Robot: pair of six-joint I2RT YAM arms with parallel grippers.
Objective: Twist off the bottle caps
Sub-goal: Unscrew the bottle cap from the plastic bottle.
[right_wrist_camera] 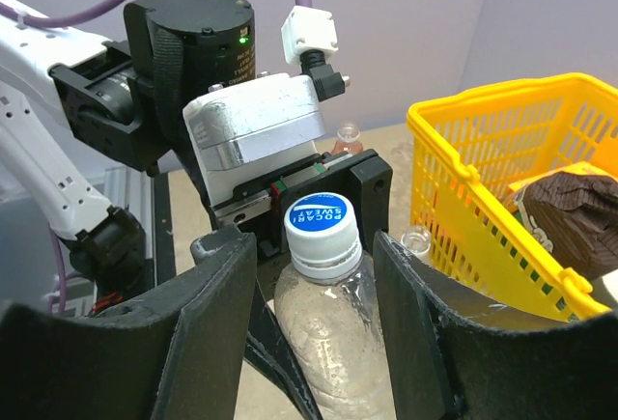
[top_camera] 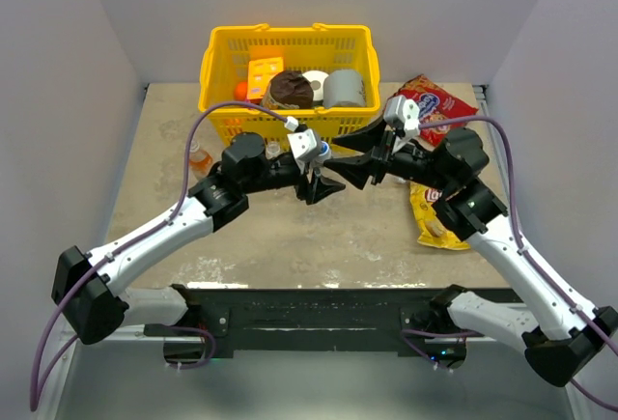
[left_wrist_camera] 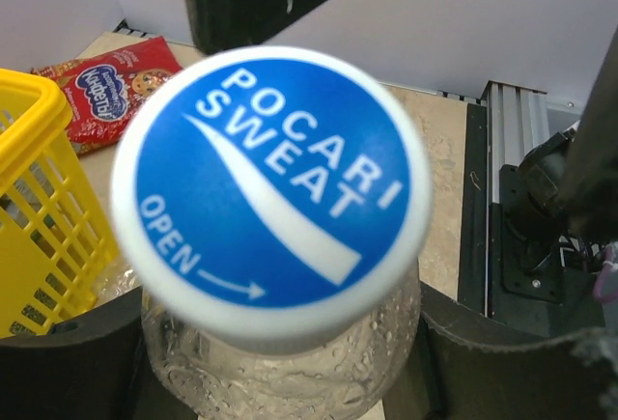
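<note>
A clear bottle (right_wrist_camera: pixel 333 343) with a white, blue-faced cap (right_wrist_camera: pixel 320 231) reading "Pocari Sweat" is held up above the table between both grippers. In the left wrist view the cap (left_wrist_camera: pixel 272 188) fills the middle, with the wet bottle (left_wrist_camera: pixel 280 372) below it. My left gripper (left_wrist_camera: pixel 280 381) is shut on the bottle's body, a finger on each side. My right gripper (right_wrist_camera: pixel 314 246) is open; its fingers (right_wrist_camera: pixel 217 314) straddle the cap and shoulder with gaps. From above, the left gripper (top_camera: pixel 317 183) and right gripper (top_camera: pixel 350 161) meet at the cap (top_camera: pixel 323 153). An orange bottle (top_camera: pixel 200 159) stands far left.
A yellow basket (top_camera: pixel 217 63) with a grey can, rolls and packets stands at the back. An uncapped clear bottle neck (right_wrist_camera: pixel 417 239) stands by the basket wall. A red snack bag (top_camera: pixel 439 101) and a yellow bag (top_camera: pixel 432 219) lie on the right.
</note>
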